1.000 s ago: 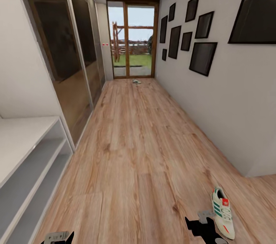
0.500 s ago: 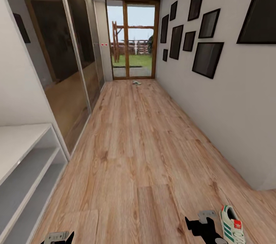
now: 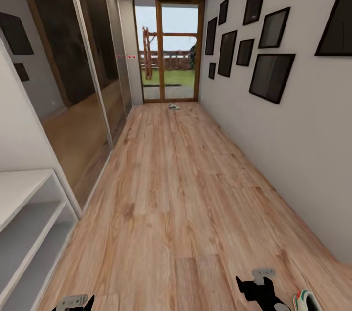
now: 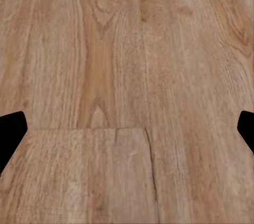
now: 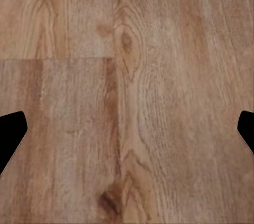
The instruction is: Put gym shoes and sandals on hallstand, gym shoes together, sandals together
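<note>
One gym shoe, white with green stripes and red trim, lies on the corridor floor at the head view's bottom right edge, mostly cut off. My right gripper hangs just left of it. Far down the corridor by the glass door lies a small pale shoe, too far to make out. The hallstand, pale grey with open shelves, stands at the left. My left gripper is low at the left. Both wrist views show wide-open gripper fingers over bare planks. The sandals are out of view.
Mirrored sliding wardrobe doors line the left wall beyond the hallstand. Black picture frames hang on the right wall. A wood-framed glass door closes the corridor's far end. The floor runs open between the walls.
The whole head view has shifted as the camera moved forward: the near gym shoe slid down to the picture's bottom edge and the hallstand dropped left. Both grippers keep their place in the picture.
</note>
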`<state>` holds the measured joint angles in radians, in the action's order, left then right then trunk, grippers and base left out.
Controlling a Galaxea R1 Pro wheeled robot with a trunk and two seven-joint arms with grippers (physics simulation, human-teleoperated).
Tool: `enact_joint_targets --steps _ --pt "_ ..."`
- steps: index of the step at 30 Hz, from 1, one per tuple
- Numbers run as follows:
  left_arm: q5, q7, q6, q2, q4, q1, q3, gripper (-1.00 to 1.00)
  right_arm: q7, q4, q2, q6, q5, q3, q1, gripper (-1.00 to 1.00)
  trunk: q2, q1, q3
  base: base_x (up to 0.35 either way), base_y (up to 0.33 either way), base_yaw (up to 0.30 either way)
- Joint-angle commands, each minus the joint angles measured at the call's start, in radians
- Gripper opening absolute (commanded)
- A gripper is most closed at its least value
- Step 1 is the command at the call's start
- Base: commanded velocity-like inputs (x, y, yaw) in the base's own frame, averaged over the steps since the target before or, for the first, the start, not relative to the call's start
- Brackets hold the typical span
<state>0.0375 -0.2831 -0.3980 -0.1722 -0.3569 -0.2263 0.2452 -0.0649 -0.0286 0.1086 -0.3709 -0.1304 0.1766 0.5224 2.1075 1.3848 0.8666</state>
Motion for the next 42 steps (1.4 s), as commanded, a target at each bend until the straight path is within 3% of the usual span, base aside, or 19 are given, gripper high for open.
enact_joint_targets --steps 1,42 --pt "0.004 -0.01 -0.001 0.0 0.001 -0.001 0.006 1.0 -0.006 0.001 0.0 -0.003 -0.011 0.006 0.001 1.0 0.0 0.0 0.001 0.34 0.0 0.0" --pt "0.002 -0.01 -0.001 0.001 0.001 -0.001 0.006 1.0 -0.006 0.002 0.0 -0.003 -0.009 0.006 0.001 1.0 0.0 0.0 0.001 0.34 0.0 0.0"
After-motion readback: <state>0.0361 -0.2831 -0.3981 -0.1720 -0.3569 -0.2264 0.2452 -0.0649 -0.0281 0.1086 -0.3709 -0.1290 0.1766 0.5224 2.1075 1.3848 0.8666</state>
